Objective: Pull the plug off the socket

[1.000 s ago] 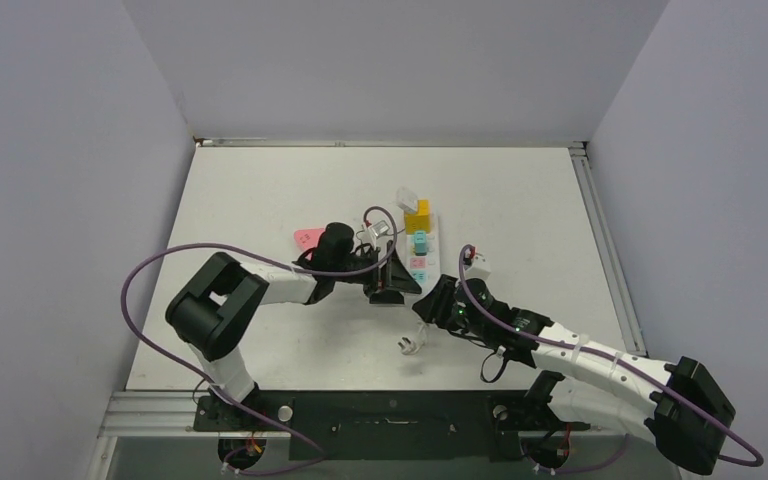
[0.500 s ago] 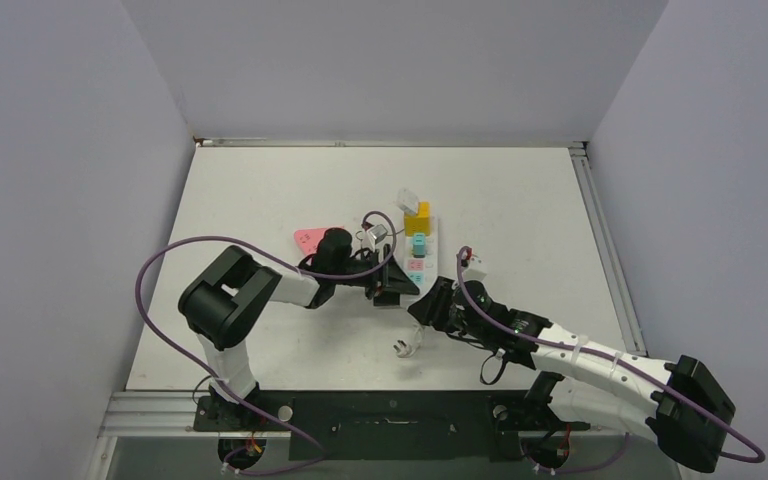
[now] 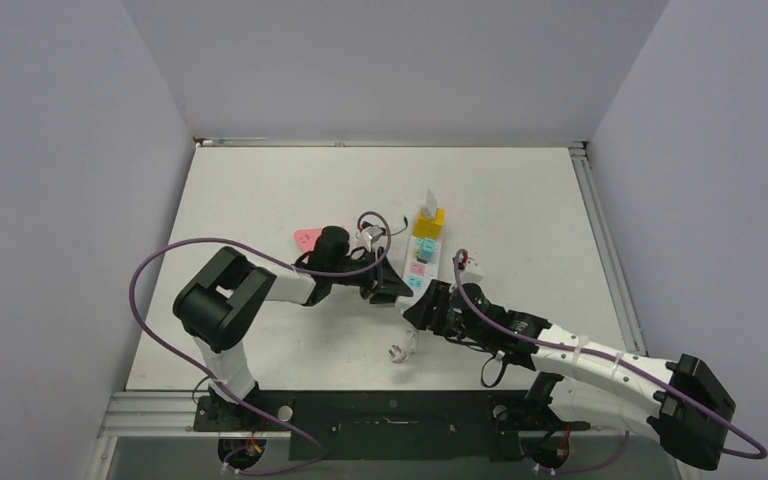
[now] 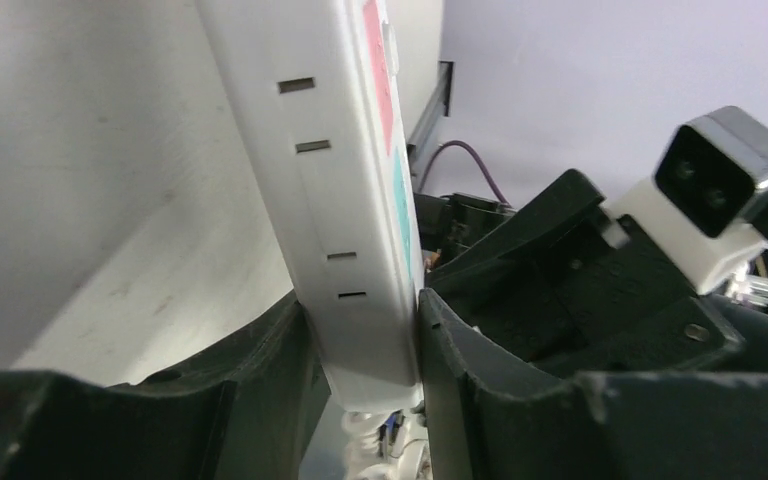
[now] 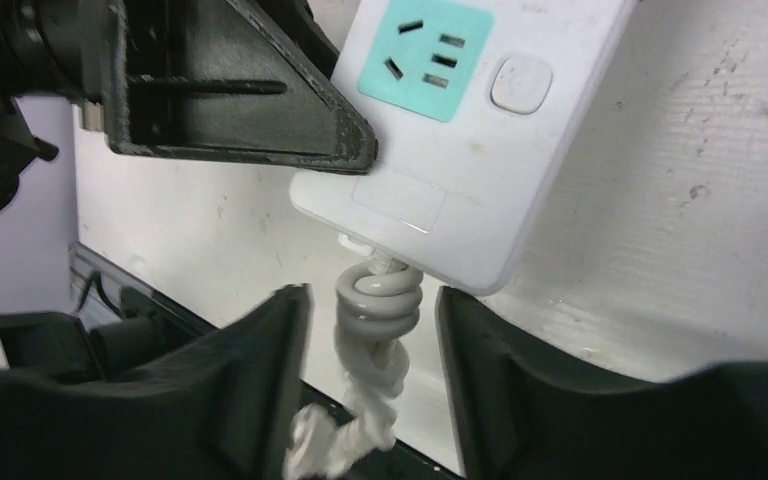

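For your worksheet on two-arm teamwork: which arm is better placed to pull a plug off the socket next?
Probably right. The left end effector clamps the socket, steadying it; the right end effector straddles the cord, holding nothing, free to reach the yellow plug.

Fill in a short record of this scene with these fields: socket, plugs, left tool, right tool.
socket: long white socket with pastel outlets, near end held up off the table
plugs: yellow plug seated near the far end, teal plug next to it
left tool: closed on the socket's near end
right tool: open, one finger on each side of the coiled cord, not touching it
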